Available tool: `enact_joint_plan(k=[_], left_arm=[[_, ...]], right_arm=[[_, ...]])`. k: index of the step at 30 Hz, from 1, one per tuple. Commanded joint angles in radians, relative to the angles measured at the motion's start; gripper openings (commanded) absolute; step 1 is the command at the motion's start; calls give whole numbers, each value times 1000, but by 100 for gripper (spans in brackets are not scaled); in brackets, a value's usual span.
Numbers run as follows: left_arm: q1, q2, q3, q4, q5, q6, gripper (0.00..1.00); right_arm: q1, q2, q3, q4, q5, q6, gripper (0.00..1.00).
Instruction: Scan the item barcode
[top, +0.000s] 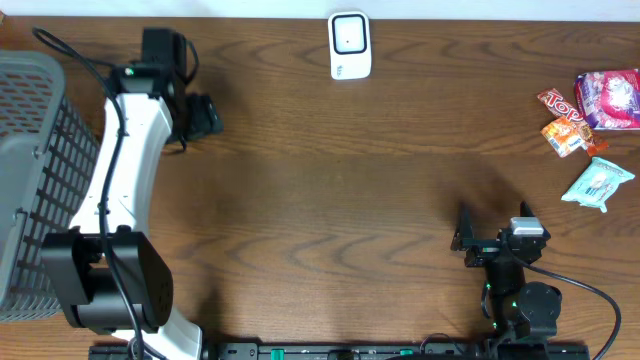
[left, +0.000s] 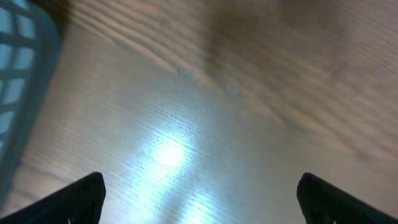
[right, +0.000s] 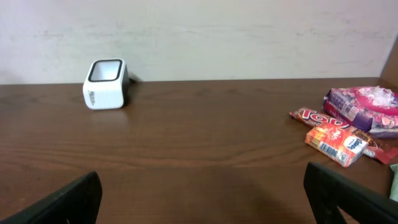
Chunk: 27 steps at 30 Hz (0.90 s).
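Note:
The white barcode scanner (top: 349, 45) stands at the far edge of the table, also in the right wrist view as the scanner (right: 106, 84) at far left. Snack items lie at the right: a red bar (top: 560, 103), a pink packet (top: 610, 98), an orange packet (top: 563, 137) and a teal packet (top: 597, 184). My left gripper (top: 205, 115) hovers open over bare wood at the far left (left: 200, 186). My right gripper (top: 478, 240) is open near the front edge (right: 202, 186), well short of the items, with nothing between its fingers.
A grey mesh basket (top: 30, 180) fills the left edge of the table, its rim showing in the left wrist view (left: 18, 74). In the right wrist view the orange packet (right: 336, 142) and pink packet (right: 364, 102) lie ahead to the right.

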Motion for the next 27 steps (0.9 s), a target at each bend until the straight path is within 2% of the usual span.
enact_joint_plan(k=[1,11,20,24,27], left_arm=[[1,-87,-164,90,-13,65,98],[1,-454,-764,533,-5,124,98],[1,-859,-1254,1024,20,171,98],[1,-1022,-1389,1138,67,217,98],[1,-1127,-1443,1152,67,217,98]], right_arm=[[2,-7,-1,-4,-9,-11,99],[2,-7,-1,-4,-9,-11,99],[2,-7,-1,-5,-9,-11,99],[2,-7,-1,-5,-9,-11,99],[2,-7,-1,-5,-9,-11,99]])
